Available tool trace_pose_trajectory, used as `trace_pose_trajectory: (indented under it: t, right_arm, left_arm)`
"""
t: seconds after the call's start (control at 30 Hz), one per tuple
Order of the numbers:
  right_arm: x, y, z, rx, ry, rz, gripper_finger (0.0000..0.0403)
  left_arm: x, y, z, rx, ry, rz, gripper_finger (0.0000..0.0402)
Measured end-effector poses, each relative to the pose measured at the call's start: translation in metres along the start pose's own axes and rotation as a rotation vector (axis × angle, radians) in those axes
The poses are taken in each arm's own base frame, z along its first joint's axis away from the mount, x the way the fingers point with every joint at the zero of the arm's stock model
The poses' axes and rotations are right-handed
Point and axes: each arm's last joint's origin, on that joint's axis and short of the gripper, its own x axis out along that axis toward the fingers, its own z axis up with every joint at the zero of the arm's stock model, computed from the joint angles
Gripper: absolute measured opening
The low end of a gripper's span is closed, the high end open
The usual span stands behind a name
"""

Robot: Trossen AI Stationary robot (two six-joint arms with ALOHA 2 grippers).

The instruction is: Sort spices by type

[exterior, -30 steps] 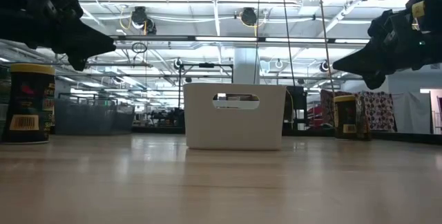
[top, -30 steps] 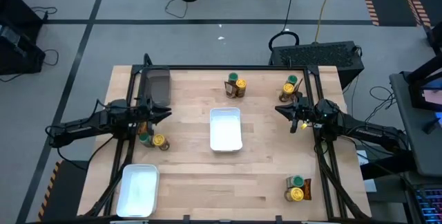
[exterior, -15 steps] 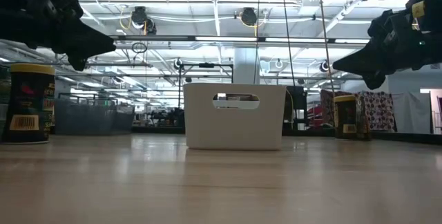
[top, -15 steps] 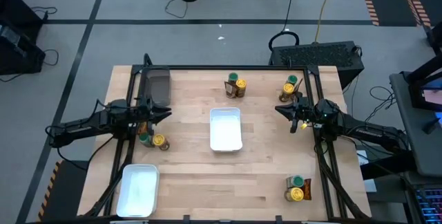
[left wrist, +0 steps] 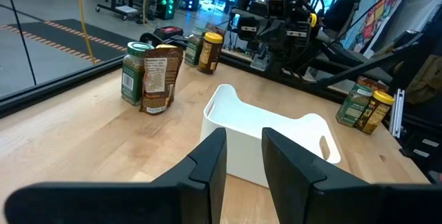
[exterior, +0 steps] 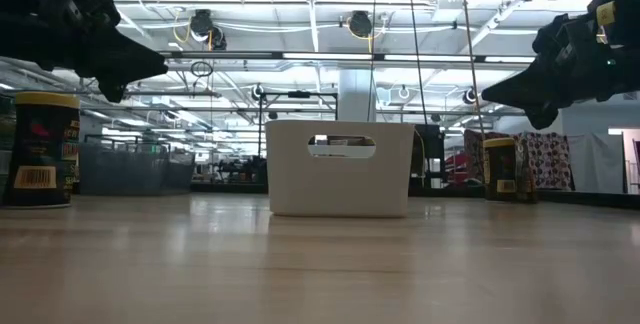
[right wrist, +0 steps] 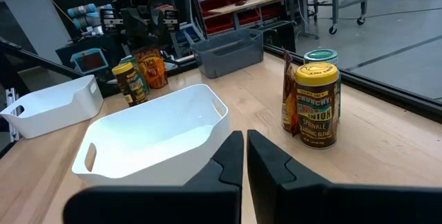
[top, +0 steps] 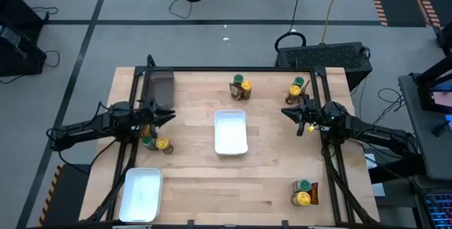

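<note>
Nothing has moved since the earlier frames: both arms and every jar sit where they were. Wooden bench [top: 191, 186] carries a white tray [top: 231, 131] at its centre, a second white tray [top: 142, 194] at the near left corner and a dark bin [top: 159, 87] at the far left. Left gripper [top: 169, 115] hovers above the bench's left side, its jaws a narrow gap apart, just beside a green-lidded jar [top: 147, 143] and a yellow-lidded jar [top: 163, 144]. Right gripper [top: 287, 112] hangs over the right side, jaws all but together and holding nothing. Spices stand in four pairs: besides the left one, two jars [top: 241, 87] with an orange-brown packet [left wrist: 161, 80] at the far middle, a pair [top: 296, 87] at the far right and a pair [top: 303, 193] at the near right.
</note>
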Motion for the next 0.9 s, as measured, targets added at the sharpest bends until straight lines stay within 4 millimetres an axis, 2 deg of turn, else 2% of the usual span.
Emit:
trace_pose_trajectory:
  t: [0.6,0.67,0.73,0.8,0.9]
  right_arm:
    - [0.000,0.000,0.001,0.000,-0.010,-0.002,0.0002]
    - [0.000,0.000,0.003,0.033,-0.040,-0.028,0.0002]
    - [-0.001,0.001,0.010,0.140,-0.114,-0.012,0.0002]
    - [-0.002,0.003,0.018,0.187,-0.186,0.018,0.0002]
    - [-0.005,0.006,0.031,0.220,-0.297,0.060,0.0002]
  left_arm:
    - [0.000,0.000,0.000,0.000,0.000,0.000,0.0098]
    - [0.000,0.000,0.000,0.000,0.000,0.000,0.0098]
    - [0.000,0.000,0.001,-0.006,-0.007,-0.002,0.0098]
    - [0.000,-0.002,0.004,-0.117,-0.042,-0.028,0.0098]
    - [-0.001,-0.004,0.012,-0.446,-0.110,-0.077,0.0098]
